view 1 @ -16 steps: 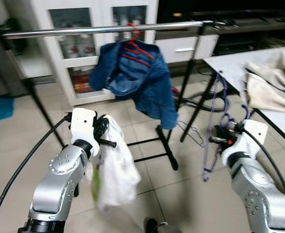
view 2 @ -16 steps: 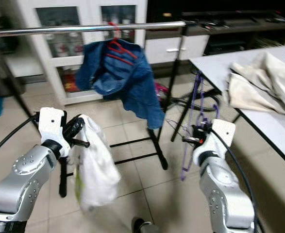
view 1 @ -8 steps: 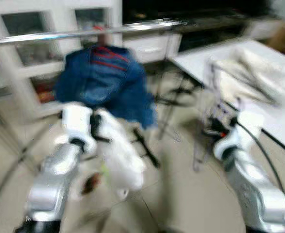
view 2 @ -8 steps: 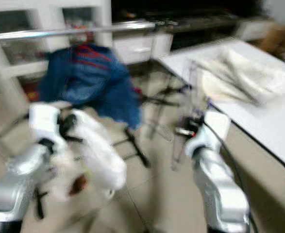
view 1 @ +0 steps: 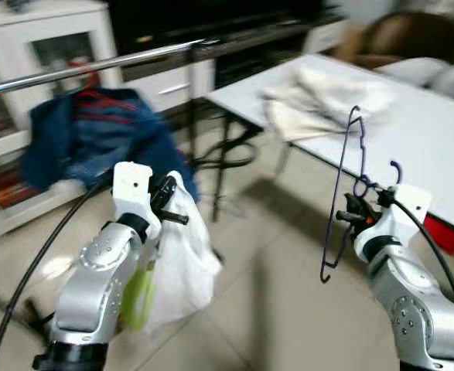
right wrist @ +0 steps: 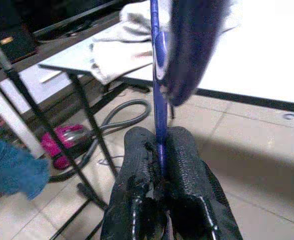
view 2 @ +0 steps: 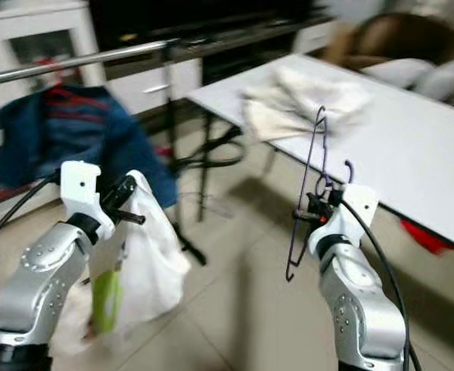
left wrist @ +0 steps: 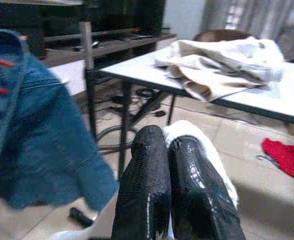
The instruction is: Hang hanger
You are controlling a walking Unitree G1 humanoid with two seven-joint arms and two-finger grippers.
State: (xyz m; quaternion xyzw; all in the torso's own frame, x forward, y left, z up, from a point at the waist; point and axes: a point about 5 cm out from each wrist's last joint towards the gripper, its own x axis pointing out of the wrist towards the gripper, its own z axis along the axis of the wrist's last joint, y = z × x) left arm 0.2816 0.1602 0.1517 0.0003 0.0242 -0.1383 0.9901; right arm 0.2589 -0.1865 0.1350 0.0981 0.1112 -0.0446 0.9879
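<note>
My right gripper (view 1: 349, 217) is shut on a thin purple hanger (view 1: 341, 193), held on its side with one shoulder end up near the table edge. In the right wrist view the purple wire (right wrist: 157, 75) runs up from between the closed fingers (right wrist: 136, 170). My left gripper (view 1: 168, 209) is shut on a white garment (view 1: 182, 263) that hangs down from it. In the left wrist view the white garment (left wrist: 197, 135) peeks out behind the pressed-together fingers (left wrist: 147, 170). The metal rail (view 1: 87, 68) stands at the back left with a blue denim jacket (view 1: 95, 139) on a red hanger (view 1: 95, 97).
A white table (view 1: 412, 116) with a crumpled beige cloth (view 1: 319, 97) stands to the right. A red cloth (left wrist: 287, 160) lies on the floor under it. White cabinets (view 1: 49, 39) and a dark shelf stand behind the rail. Tiled floor lies between the rack and the table.
The whole view has swung to the right: the rack now sits at the left and the table takes up the right. Both grippers keep their hold on the garment and the hanger.
</note>
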